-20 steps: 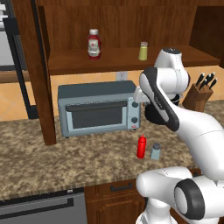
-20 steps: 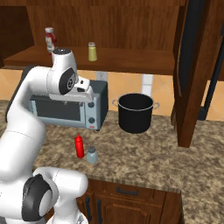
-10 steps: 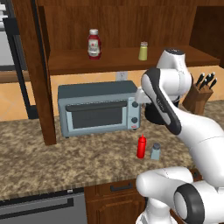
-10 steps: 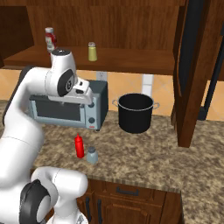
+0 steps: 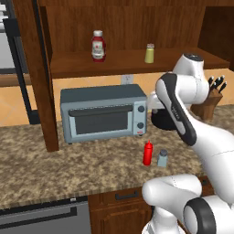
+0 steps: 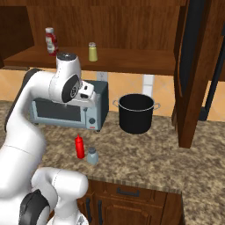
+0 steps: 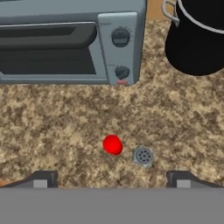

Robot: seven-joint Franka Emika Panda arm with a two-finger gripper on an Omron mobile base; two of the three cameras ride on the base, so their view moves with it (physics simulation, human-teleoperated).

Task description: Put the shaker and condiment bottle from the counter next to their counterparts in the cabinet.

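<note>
The slim red condiment bottle (image 5: pixel 147 153) (image 6: pixel 79 146) stands upright on the speckled counter (image 5: pixel 68 169) (image 6: pixel 145 154), with the small blue-grey shaker (image 5: pixel 162 158) (image 6: pixel 92 155) close at its right. The hand view looks straight down on them: the condiment bottle's red top (image 7: pixel 112 144) and the shaker's grey cap (image 7: pixel 143 156). My gripper (image 7: pixel 113 180) hangs high above them, open wide with nothing between its fingers. On the cabinet shelf (image 5: pixel 128 64) (image 6: pixel 132 61) stand the counterparts, a ketchup bottle (image 5: pixel 98 46) (image 6: pixel 51 41) and a yellowish-green shaker (image 5: pixel 149 53) (image 6: pixel 92 52).
A grey toaster oven (image 5: pixel 103 113) (image 6: pixel 66 110) (image 7: pixel 70 43) sits behind the two items. A black pot (image 6: pixel 136 113) (image 7: pixel 197 39) stands to its right, and a knife block (image 5: pixel 212 103) beyond that. Thick wooden posts (image 5: pixel 43 91) (image 6: pixel 193 74) come down to the counter.
The gripper's jaws have spread wide. The arm's upper part has shifted slightly to the right. Bottle and shaker stand where they were.
</note>
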